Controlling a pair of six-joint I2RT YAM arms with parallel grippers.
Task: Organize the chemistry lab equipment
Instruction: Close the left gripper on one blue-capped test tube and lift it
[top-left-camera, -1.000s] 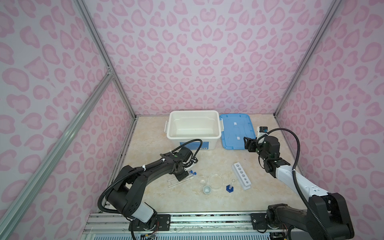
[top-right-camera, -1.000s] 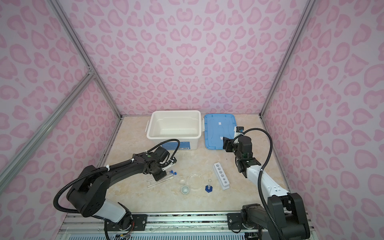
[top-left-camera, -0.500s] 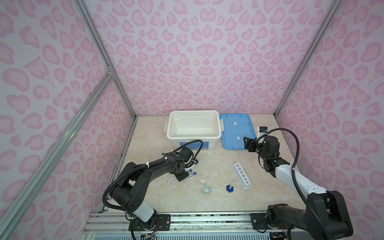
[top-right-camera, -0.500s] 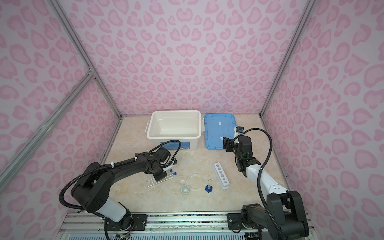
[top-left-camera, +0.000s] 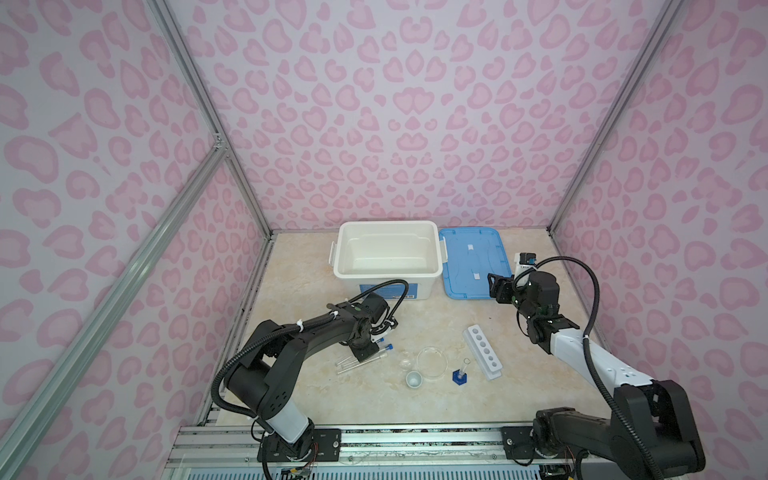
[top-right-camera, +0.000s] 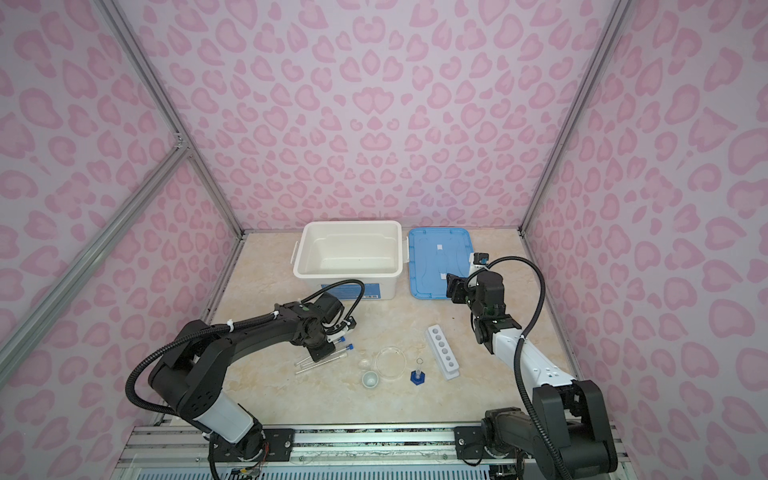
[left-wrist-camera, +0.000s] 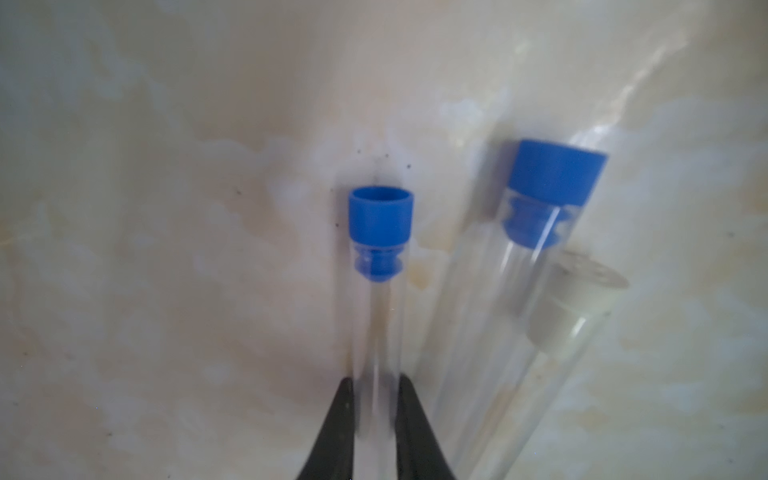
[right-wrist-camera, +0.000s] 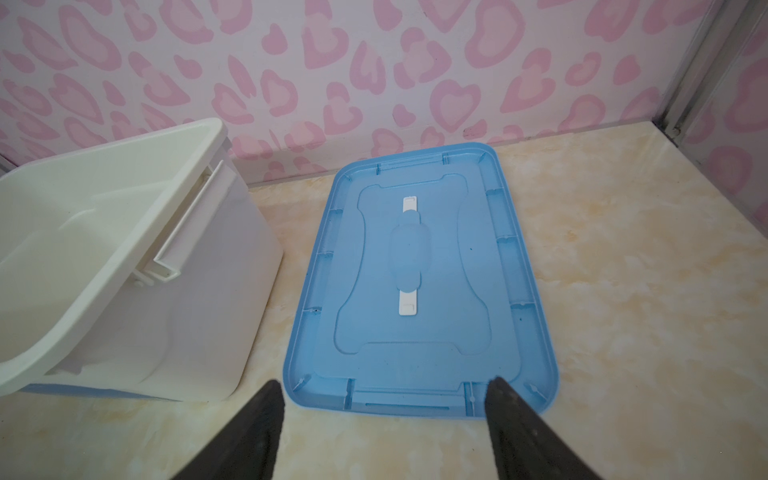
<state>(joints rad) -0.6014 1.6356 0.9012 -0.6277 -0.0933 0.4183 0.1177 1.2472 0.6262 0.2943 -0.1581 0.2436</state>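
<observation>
Three thin clear capped test tubes (top-left-camera: 353, 365) (top-right-camera: 309, 365) lie side by side on the marble table. My left gripper (top-left-camera: 365, 353) (left-wrist-camera: 376, 380) is down on them, its jaws shut on the glass of one blue-capped tube (left-wrist-camera: 380, 291). Beside that tube lie a second blue-capped tube (left-wrist-camera: 536, 232) and a white-capped tube (left-wrist-camera: 569, 316). To the right stand the clear round dish (top-left-camera: 431, 362), the tiny white cup (top-left-camera: 414, 379), the blue-based cylinder (top-left-camera: 460, 375) and the white six-hole rack (top-left-camera: 482, 352), its holes empty. My right gripper (top-left-camera: 496, 286) (right-wrist-camera: 384, 384) hangs open and empty.
The large white bin (top-left-camera: 386, 274) (right-wrist-camera: 124, 266) stands open at the back, and its blue lid (top-left-camera: 473, 266) (right-wrist-camera: 415, 332) lies flat to the right of it. My right gripper hovers at the lid's near edge. A small clear piece (top-left-camera: 406, 363) lies beside the dish.
The left gripper's jaws have drawn in onto the blue-capped tube, and the arm has hardly shifted. The right arm has not moved.
</observation>
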